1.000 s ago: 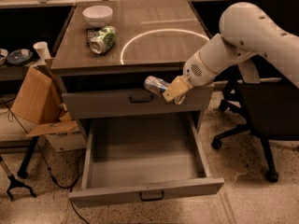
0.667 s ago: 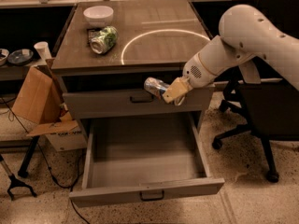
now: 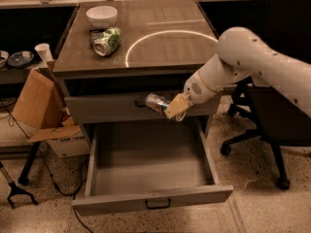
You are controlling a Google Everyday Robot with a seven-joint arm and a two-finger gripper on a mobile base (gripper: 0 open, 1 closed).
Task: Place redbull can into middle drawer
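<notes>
Slim silver-and-blue redbull can (image 3: pixel 155 102) pinched sideways in tan two-finger gripper (image 3: pixel 171 108). Wide grey middle drawer (image 3: pixel 146 166) seen open right below gripper; shut upper drawer (image 3: pixel 107 108) just behind it. Step judged: can carried over drawer. Next move: gripper lowered into drawer, can let go softly.

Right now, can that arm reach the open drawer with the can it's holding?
Probably yes. The gripper, shut on the redbull can, hangs just above the middle drawer, which is pulled out with nothing between them.

text: none readable | cardboard box (image 3: pixel 68 142): dark print on its front, cannot be made out
</notes>
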